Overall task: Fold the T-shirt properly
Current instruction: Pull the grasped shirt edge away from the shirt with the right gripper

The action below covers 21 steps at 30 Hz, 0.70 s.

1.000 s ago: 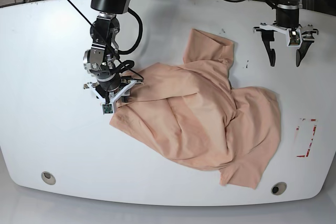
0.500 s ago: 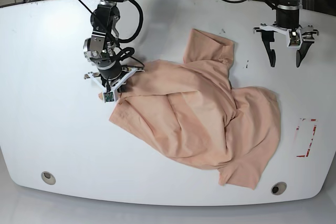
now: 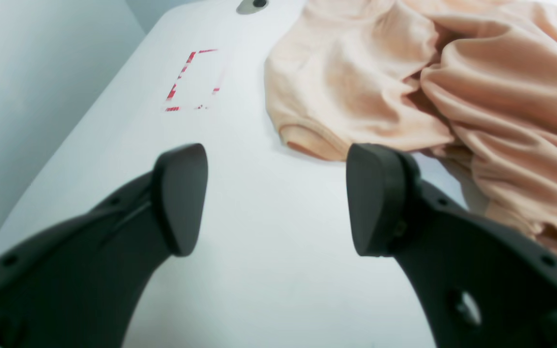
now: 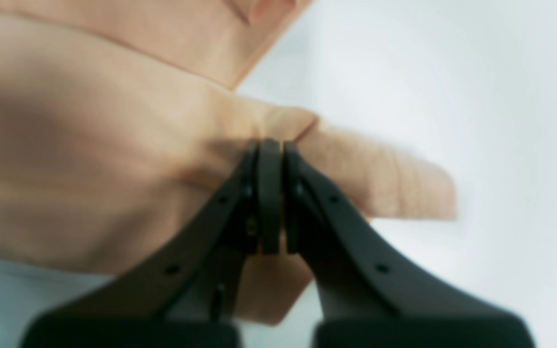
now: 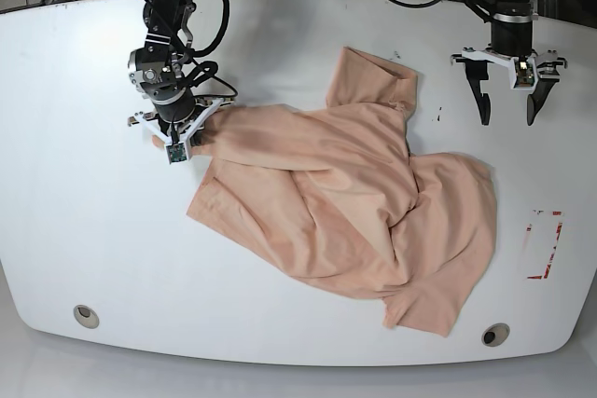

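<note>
The peach T-shirt (image 5: 345, 202) lies crumpled across the middle of the white table (image 5: 75, 221). At its left side, my right gripper (image 5: 182, 132) is shut on a corner of the cloth. In the right wrist view that gripper (image 4: 271, 150) pinches a fold of the T-shirt (image 4: 90, 145), and a short flap sticks out past the fingers. My left gripper (image 5: 507, 116) hangs open at the far right, apart from the shirt. In the left wrist view the left gripper (image 3: 276, 193) has only bare table between its fingers, and the T-shirt (image 3: 380, 82) lies ahead to the right.
A red dashed rectangle (image 5: 544, 244) is marked on the table near the right edge, also seen as a red marking (image 3: 194, 79) from the left wrist. Round holes sit at the front left (image 5: 86, 315) and front right (image 5: 495, 334). Cables run behind the table.
My right gripper closed on the shirt's left corner and moved up and to the left, drawing the cloth out that way. The left arm has stayed still.
</note>
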Motion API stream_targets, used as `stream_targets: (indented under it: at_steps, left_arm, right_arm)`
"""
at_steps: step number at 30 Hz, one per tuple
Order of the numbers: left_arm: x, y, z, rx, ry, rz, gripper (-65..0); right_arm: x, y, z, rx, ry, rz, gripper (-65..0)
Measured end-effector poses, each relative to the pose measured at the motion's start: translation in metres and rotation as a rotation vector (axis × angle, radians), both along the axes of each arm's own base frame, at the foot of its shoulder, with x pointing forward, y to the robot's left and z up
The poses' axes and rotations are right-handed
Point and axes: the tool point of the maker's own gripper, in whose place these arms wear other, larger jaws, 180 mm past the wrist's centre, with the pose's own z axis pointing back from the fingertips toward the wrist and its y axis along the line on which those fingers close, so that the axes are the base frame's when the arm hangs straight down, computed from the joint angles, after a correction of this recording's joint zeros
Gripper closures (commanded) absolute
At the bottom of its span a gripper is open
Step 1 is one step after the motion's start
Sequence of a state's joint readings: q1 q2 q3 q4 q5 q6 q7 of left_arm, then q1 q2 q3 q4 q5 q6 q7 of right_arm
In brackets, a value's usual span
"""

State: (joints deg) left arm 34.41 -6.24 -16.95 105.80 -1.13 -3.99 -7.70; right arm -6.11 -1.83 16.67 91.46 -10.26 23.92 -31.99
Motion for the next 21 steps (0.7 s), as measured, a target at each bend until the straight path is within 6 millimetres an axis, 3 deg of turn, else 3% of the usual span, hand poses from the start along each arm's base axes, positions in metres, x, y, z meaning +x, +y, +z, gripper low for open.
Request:
stream_targets:
  at_steps: [12,17,21]
  left_arm:
    - [0.007,-0.002,0.005,-0.002,-0.026,-0.005,-42.7]
    - [0.014,-0.011,0.005,-0.019,-0.024,-0.025,-42.6]
    - [0.017,-0.019,0.005,-0.029,-0.028,-0.044,-42.5]
  right_arm:
    - [0.015,-0.012,0.018,-0.038,-0.046,-0.014,-0.5]
    - [-0.001,-0.016,0.021,-0.05,-0.036,-0.026,-0.5]
    - [-0.023,-0.015,0.01,-0.052,0.034,-0.03,-0.4]
